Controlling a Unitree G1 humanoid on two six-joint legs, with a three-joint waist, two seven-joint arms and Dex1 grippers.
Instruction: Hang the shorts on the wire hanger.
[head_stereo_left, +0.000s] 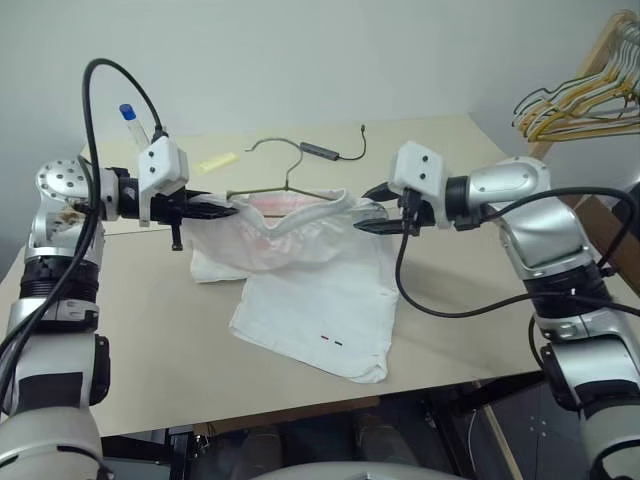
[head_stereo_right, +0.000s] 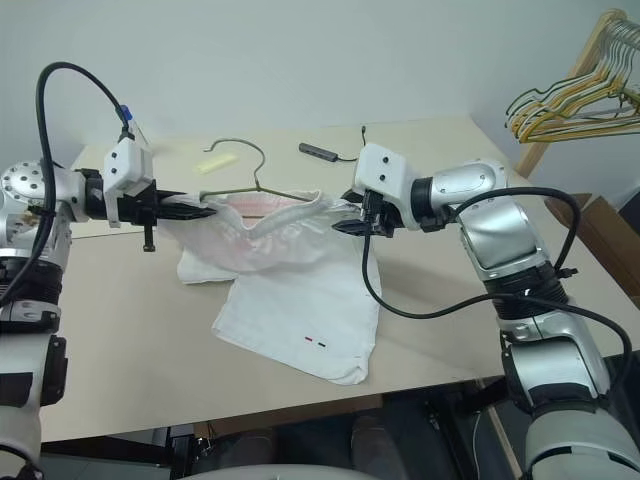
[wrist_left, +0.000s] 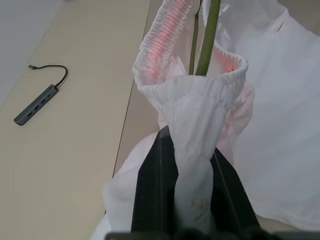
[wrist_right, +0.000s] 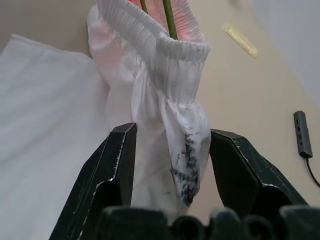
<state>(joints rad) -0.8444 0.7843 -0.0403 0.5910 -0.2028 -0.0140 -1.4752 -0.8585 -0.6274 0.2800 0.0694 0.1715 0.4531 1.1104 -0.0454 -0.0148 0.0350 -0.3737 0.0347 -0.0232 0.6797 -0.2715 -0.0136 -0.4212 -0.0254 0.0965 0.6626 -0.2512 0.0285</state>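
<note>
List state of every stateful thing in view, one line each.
shorts: waistband lifted and stretched over the hanger wire, legs lying on the table.
wire hanger: lower part inside the waistband, hook above it.
left gripper: shut on the waistband end.
right gripper: open, fabric between the fingers, not pinched.
hanger bundle: hanging on a wooden rack.
USB hub: lying on the table, cable end free.

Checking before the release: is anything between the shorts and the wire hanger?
Nothing visible. The wire hanger already runs inside the shorts at the waistband; the left tool pinches one waistband end, and the right tool stands open around the other.
</note>
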